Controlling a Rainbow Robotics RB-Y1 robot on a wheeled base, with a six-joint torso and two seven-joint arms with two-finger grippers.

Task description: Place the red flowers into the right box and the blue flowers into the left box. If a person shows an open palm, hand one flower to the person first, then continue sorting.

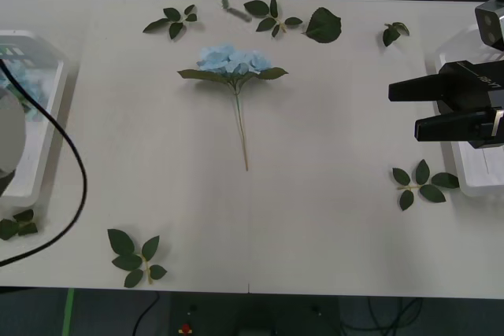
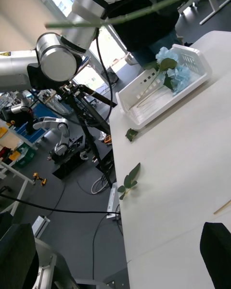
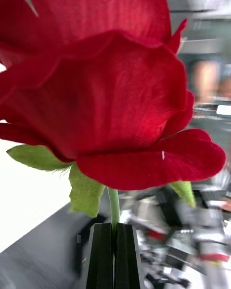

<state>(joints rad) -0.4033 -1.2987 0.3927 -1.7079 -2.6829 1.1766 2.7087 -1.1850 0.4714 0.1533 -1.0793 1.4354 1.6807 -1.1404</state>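
Observation:
My left gripper (image 3: 114, 241) is shut on the thin green stem just under a red flower (image 3: 96, 91), a big deep-red bloom held up in the air. One blue flower (image 1: 235, 60) lies mid-table, its stem pointing toward me. The left box (image 1: 49, 76) (image 2: 144, 111) holds more blue flowers (image 2: 171, 67), and my left arm partly covers it in the front view. My right gripper (image 1: 404, 110) (image 2: 118, 226) hovers open and empty at the table's right side, in front of the right box (image 1: 472, 186). The person's hand is out of view.
Loose green leaf sprigs lie scattered: along the far edge (image 1: 276, 15) (image 1: 175, 21), a large single leaf (image 1: 323, 26), near the right box (image 1: 421, 182), and at the near left (image 1: 134, 257). A black cable (image 1: 75, 155) loops over the left side.

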